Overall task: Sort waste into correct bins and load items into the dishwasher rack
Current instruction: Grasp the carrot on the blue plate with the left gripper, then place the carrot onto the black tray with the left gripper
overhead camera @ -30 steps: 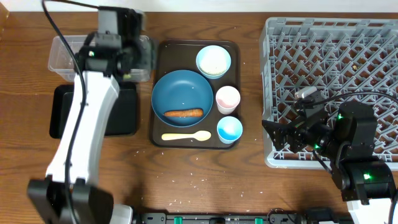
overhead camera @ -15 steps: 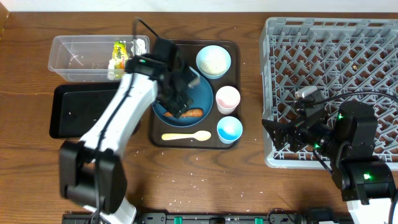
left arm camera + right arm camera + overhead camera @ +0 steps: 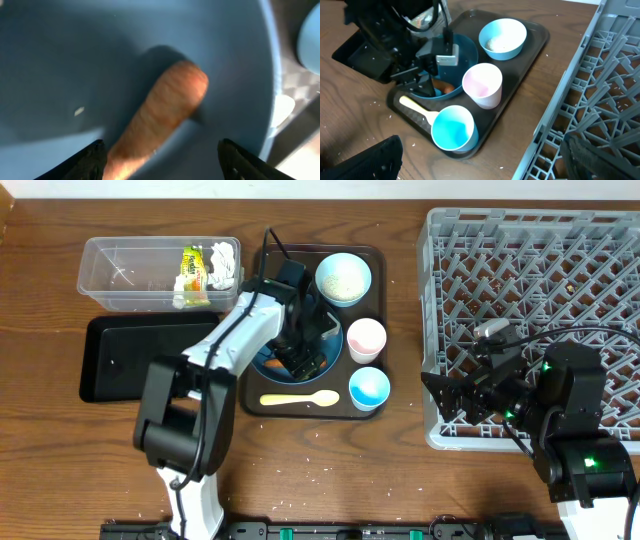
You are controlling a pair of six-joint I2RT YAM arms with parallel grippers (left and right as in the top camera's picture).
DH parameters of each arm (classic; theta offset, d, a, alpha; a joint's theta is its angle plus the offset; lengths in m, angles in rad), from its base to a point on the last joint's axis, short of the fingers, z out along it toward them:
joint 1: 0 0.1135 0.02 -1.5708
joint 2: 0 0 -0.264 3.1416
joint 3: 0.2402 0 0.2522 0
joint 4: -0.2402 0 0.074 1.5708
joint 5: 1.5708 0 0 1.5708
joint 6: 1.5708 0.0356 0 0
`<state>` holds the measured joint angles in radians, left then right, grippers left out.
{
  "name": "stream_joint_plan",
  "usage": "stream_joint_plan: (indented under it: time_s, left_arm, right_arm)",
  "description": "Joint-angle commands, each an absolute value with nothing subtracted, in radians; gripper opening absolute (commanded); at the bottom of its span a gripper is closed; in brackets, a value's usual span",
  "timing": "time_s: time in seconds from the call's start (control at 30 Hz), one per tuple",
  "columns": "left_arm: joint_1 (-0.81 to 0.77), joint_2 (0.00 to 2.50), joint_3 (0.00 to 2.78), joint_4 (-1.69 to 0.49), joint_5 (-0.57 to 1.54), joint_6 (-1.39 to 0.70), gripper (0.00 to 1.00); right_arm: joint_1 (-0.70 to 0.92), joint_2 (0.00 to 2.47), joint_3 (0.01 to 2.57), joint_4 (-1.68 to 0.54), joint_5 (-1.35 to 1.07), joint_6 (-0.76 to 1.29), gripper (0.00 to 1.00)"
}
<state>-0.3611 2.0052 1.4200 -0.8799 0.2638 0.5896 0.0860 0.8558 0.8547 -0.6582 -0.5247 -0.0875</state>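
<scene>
Carrot (image 3: 165,112) sat on the plate (image 3: 75,60); left gripper (image 3: 162,150) hovered over it, jaws spread; right gripper (image 3: 455,398) gaped wide by the rack (image 3: 530,240).

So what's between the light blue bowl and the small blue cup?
The small pink cup stands between the light blue bowl and the small blue cup; the overhead view shows it.

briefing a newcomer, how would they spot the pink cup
Find the grey rack on the right; left of it lies a dark brown tray. Along its right edge stand three round vessels: the pink cup is the middle one, between light blue bowl and blue cup, the only one not blue.
</scene>
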Motion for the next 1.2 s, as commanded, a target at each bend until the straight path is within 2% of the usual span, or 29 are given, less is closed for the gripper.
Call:
stream_joint_plan:
  time_s: [0.0, 0.1, 0.17, 0.27, 0.33, 0.4, 0.57, 0.77, 0.97, 1.17]
  left_arm:
    - [-0.360, 2.038, 1.417, -0.865, 0.277, 0.610, 0.73]
    - [-0.360, 2.065, 1.417, -0.846, 0.276, 0.610, 0.66]
    - [-0.360, 2.081, 1.417, -0.834, 0.268, 0.610, 0.53]
    - [-0.359, 2.092, 1.417, -0.818, 0.250, 0.610, 0.27]
    - [-0.359, 2.091, 1.418, -0.800, 0.250, 0.609, 0.15]
    - [-0.358, 2.084, 1.421, -0.776, 0.248, 0.609, 0.06]
    - [-0.358, 2.044, 1.477, -0.772, 0.242, 0.585, 0.06]
    - [-0.354, 1.931, 1.553, -0.771, 0.167, 0.405, 0.06]
    - [-0.301, 1.769, 1.555, -0.789, -0.024, 0.080, 0.06]
    - [-0.129, 1.698, 1.554, -0.893, -0.202, -0.353, 0.06]
  right_arm:
    - [0.079, 0.856, 0.873, -0.659, -0.540, -0.083, 0.99]
    - [0.079, 0.856, 0.873, -0.661, -0.540, -0.083, 0.99]
    - [0.079, 0.856, 0.873, -0.664, -0.540, -0.083, 0.99]
    - [0.079, 0.856, 0.873, -0.670, -0.540, -0.083, 0.99]
    - [0.079, 0.856, 0.873, -0.670, -0.540, -0.083, 0.99]
    - [0.079, 0.856, 0.873, -0.670, -0.540, -0.083, 0.99]
    - [0.079, 0.856, 0.873, -0.670, -0.540, -0.083, 0.99]
    - [0.079, 0.856, 0.873, -0.669, -0.540, -0.083, 0.99]
    - [0.079, 0.856, 0.873, -0.669, -0.540, -0.083, 0.99]
    - [0.079, 0.856, 0.873, -0.670, -0.539, -0.083, 0.99]
